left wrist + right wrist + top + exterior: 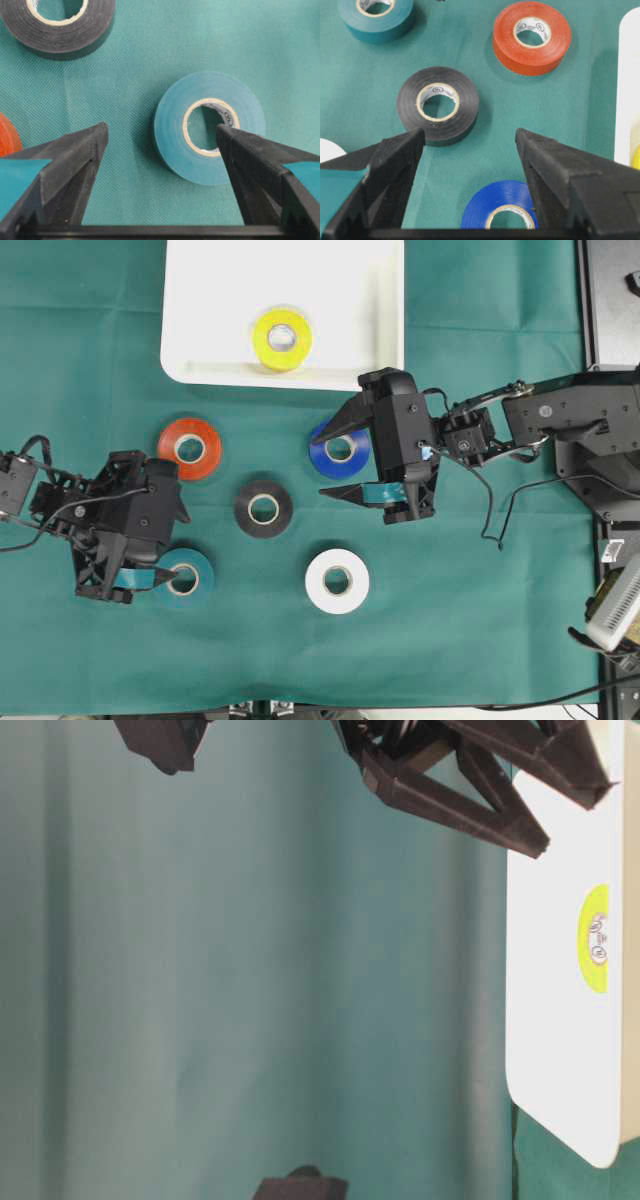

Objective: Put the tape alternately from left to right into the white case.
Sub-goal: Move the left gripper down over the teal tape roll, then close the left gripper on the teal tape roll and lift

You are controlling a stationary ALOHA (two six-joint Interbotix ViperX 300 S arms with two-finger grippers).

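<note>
Left hand [172, 552] spread wide over the small teal roll of tape [185, 576] at near left of the green cloth surface [450, 620], grasping nothing. Right hand [337, 462] likewise released, straddling the blue roll [339, 449]. Yellow roll [282, 338] already inside the shallow white plastic case [200, 300]. Best centred across the teal roll's outer wall before lowering and clenching.

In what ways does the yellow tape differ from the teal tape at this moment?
The yellow tape lies inside the white case; the teal tape lies outside it, on the green cloth. No gripper is near the yellow roll, while the left gripper has its open jaws at the teal roll, one tip over its core hole. Their colours differ. Both lie flat and have pale cores.
</note>
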